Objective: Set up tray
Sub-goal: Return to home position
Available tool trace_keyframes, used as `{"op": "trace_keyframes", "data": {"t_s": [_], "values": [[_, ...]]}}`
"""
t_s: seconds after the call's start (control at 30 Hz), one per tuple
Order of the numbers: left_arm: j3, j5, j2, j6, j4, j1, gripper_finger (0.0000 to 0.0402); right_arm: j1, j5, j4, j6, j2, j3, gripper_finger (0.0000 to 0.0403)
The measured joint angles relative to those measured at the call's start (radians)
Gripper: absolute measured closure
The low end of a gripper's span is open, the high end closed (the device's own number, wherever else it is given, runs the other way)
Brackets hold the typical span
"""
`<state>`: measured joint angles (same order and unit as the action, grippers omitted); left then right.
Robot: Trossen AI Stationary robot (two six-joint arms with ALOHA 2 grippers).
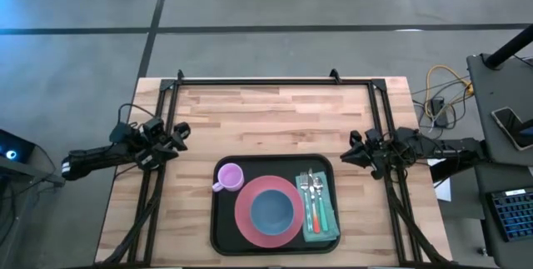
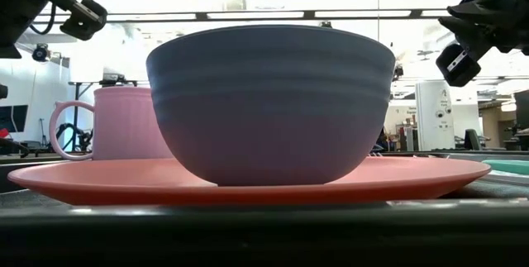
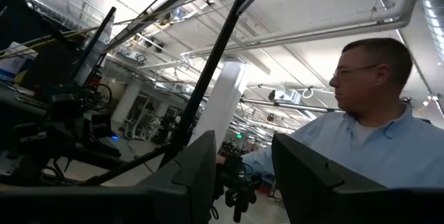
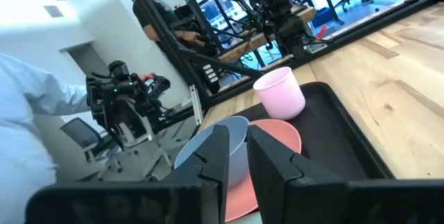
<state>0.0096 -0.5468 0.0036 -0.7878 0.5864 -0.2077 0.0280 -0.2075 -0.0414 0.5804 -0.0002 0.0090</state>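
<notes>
- Large black rectangular tray [image 1: 223, 227]: lower centre of the high view, on the light wooden worktop [image 1: 275, 119], close to its bottom edge.
- On it: round pink plate [image 1: 244, 219] at the middle, carrying a grey-blue bowl [image 1: 272, 210]; pink mug [image 1: 229, 176] at upper left; teal napkin [image 1: 329, 223] at right, under three pieces of cutlery [image 1: 311, 196].
- Mid-left, clear of the tray: left tool [image 1: 180, 136], fingers partly open, empty.
- Mid-right: right tool [image 1: 350, 151], narrow gap between its fingers, empty.
</notes>
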Motion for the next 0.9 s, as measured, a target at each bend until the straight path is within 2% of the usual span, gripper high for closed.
{"op": "trace_keyframes", "data": {"t_s": [0.33, 0.9], "values": [[0.000, 0.000, 0.062, 0.000, -0.001, 0.000, 0.0279, 0.000, -0.001, 0.000, 0.000, 0.000, 0.000, 0.0360], [0.001, 0.000, 0.316, 0.000, -0.004, 0.000, 0.0279, 0.000, -0.001, 0.000, 0.000, 0.010, 0.000, 0.0360]]}}
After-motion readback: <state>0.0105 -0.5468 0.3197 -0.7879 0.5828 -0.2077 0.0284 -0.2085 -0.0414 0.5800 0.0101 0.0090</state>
